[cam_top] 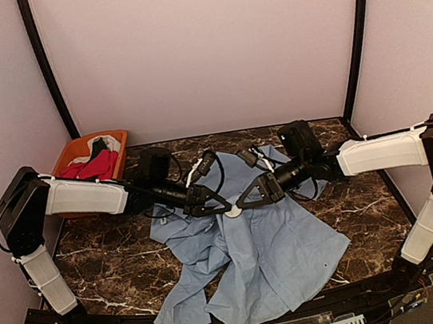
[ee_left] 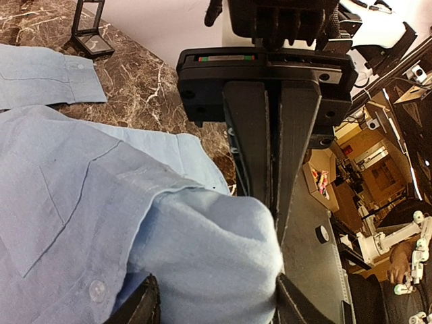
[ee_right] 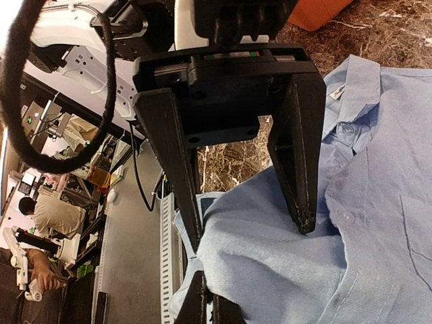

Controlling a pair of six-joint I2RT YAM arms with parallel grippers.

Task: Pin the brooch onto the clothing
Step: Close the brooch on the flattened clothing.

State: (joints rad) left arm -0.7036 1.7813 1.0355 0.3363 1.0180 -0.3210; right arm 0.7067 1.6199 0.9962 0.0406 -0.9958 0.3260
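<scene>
1. Between the fingers of the left pincer (ee_right: 251, 233) stands a raised fold of the shirt (cam_top: 269, 251). Its jaws are part-way apart and, as far as the wrist views show, astride that bunch of cloth, not yet clamped on it.
2. Straight ahead of it, tip to tip, is the right pincer (ee_left: 273, 206). Its two fingers are pressed together, and their tips touch the crest of the same fold.
3. Whether the brooch sits between those closed fingers cannot be told. From above, a small white disc (cam_top: 233, 210) shows just under where the two sets of tips meet, perhaps the brooch.
4. Below both pincers, and outward from them toward the arm bases, the rest of the shirt lies crumpled on the marble table (cam_top: 110, 265).
5. Both pincers lie nearly on one line, and the right one's long axis points into the fold from directly in front of the left one. Both are at the cloth, so neither has ground to cover.
6. My reading is that the next move is the left pincer closing on the lifted fold, and the right one then opening. It depends on the right pincer holding steady until the left one has closed, and slack fabric sliding out of that clamp is the likely failure.
</scene>
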